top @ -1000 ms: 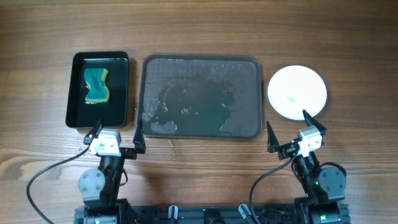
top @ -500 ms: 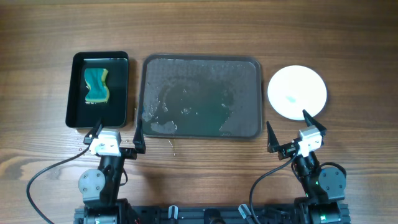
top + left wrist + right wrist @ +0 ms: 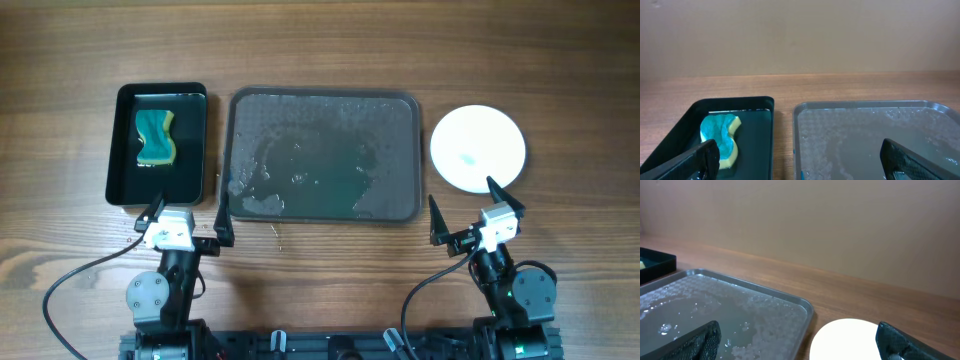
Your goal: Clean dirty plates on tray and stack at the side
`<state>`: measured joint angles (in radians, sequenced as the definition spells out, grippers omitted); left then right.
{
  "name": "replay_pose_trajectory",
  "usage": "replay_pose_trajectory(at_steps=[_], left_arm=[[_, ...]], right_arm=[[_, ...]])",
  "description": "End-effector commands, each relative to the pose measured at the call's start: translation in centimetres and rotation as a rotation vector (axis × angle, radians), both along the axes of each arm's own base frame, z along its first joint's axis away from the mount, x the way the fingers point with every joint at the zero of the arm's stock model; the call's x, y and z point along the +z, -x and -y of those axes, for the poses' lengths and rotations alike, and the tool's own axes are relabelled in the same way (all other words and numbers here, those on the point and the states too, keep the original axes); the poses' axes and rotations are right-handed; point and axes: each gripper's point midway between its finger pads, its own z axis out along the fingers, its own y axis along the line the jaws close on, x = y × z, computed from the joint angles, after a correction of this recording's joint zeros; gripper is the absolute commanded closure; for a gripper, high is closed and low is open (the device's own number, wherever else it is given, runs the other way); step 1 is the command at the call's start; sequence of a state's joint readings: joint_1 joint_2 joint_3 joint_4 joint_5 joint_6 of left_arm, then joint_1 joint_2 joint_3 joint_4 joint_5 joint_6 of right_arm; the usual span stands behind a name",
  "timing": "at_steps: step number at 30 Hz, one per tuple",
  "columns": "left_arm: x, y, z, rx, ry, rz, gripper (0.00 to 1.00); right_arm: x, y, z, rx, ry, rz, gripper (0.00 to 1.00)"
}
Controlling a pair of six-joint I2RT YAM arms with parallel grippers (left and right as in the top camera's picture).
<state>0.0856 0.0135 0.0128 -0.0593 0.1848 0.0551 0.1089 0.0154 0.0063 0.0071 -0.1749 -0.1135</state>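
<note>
The dark grey tray (image 3: pixel 400 110) lies at the table's middle, wet and foamy, with no plates on it; it also shows in the left wrist view (image 3: pixel 805 115) and the right wrist view (image 3: pixel 800 307). White plates (image 3: pixel 478 148) sit in one pile right of the tray, plain white on top; how many I cannot tell. The pile shows in the right wrist view (image 3: pixel 850 340). My left gripper (image 3: pixel 186 208) is open and empty in front of the tray's left front corner. My right gripper (image 3: pixel 474 207) is open and empty in front of the plates.
A glossy black container (image 3: pixel 190 180) stands left of the tray and holds a teal and yellow sponge (image 3: pixel 154 138), also seen in the left wrist view (image 3: pixel 719 137). Bare wooden table (image 3: pixel 320 40) lies behind everything. A wall rises beyond the far edge.
</note>
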Motion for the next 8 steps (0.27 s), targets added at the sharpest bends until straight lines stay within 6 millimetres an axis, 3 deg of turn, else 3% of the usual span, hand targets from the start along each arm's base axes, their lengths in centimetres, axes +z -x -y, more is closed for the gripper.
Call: replay_pose_trajectory(at_steps=[1,8], left_arm=[[-0.17,0.01,0.09,-0.004,-0.012,0.002,0.00],[-0.17,0.01,0.09,-0.004,-0.012,0.002,0.00]], right_arm=[[0.28,0.00,0.21,-0.014,-0.010,0.011,0.00],[0.28,0.00,0.21,-0.014,-0.010,0.011,0.00]])
